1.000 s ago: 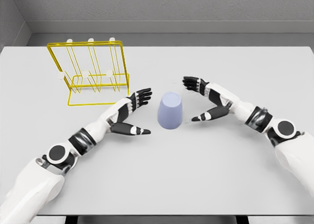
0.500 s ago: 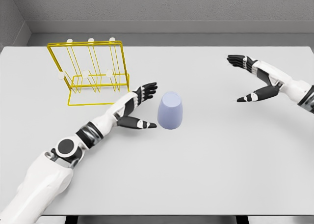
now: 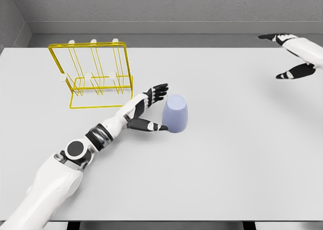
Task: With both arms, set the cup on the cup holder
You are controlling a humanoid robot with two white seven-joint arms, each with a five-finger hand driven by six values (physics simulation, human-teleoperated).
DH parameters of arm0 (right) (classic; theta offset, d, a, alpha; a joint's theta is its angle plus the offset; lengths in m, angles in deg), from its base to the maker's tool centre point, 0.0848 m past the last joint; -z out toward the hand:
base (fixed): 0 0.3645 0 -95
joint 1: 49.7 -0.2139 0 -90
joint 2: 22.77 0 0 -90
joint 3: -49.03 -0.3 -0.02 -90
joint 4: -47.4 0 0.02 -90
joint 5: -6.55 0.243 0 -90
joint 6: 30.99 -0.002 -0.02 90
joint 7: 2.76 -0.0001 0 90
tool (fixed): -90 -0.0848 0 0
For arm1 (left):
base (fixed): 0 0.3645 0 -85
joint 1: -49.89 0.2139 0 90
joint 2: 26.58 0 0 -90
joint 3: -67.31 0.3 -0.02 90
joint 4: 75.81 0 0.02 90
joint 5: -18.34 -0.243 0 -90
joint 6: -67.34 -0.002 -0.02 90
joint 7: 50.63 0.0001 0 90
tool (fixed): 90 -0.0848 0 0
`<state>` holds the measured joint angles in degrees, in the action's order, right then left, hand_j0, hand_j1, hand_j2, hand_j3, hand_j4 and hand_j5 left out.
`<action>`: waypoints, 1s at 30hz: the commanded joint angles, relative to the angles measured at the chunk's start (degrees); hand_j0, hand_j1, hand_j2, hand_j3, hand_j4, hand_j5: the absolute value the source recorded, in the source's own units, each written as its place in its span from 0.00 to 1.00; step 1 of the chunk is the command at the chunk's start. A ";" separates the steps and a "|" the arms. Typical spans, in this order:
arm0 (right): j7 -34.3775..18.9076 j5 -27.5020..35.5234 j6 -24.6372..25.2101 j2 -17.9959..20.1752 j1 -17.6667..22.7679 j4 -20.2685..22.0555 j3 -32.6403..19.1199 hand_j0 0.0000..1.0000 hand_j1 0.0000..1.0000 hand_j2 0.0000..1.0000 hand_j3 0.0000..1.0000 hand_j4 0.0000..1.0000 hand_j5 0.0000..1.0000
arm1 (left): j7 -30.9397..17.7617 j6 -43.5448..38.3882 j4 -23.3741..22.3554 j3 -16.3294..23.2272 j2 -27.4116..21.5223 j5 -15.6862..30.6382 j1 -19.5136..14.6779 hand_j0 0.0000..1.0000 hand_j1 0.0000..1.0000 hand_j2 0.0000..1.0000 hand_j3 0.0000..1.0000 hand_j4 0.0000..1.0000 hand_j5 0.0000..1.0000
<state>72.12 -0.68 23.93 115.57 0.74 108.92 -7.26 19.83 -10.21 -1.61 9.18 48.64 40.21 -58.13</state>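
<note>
A pale lavender cup [image 3: 175, 114] stands upside down on the grey table [image 3: 217, 159], near the middle. My left hand [image 3: 157, 108] is right beside the cup's left side, fingers spread above and thumb low by its base, open and holding nothing. The yellow wire cup holder [image 3: 94, 74] with white-tipped pegs stands at the back left, behind the left forearm. My right hand [image 3: 288, 56] is far off at the upper right edge, fingers spread, open and well away from the cup.
A grey wall runs behind the table's far edge. The table's front edge lies near the bottom of the picture.
The right hand has swung away from the cup to the far upper right. The left hand has slid right, closing in on the cup's left side. The cup has not moved.
</note>
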 commanded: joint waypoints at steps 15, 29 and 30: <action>0.18 -1.03 0.08 -1.49 1.32 -0.79 -2.25 1.00 1.00 1.00 1.00 1.00 1.00 | -0.06 0.03 -0.46 0.47 1.07 0.01 -0.26 1.00 1.00 1.00 1.00 1.00 1.00; 0.18 -1.03 0.08 -1.49 2.55 -0.44 -2.24 1.00 1.00 1.00 1.00 1.00 1.00 | -0.06 0.03 -0.55 0.47 2.30 -1.57 -0.35 1.00 1.00 1.00 1.00 1.00 1.00; 0.18 -1.03 0.08 -1.58 2.55 -0.35 -2.25 1.00 1.00 1.00 1.00 1.00 1.00 | -0.06 0.03 -0.55 0.47 2.30 -1.57 -0.35 1.00 1.00 1.00 1.00 1.00 1.00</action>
<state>72.27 -2.11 23.93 114.03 3.21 108.42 -9.46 19.77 -10.18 -2.18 9.66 50.90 38.44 -58.48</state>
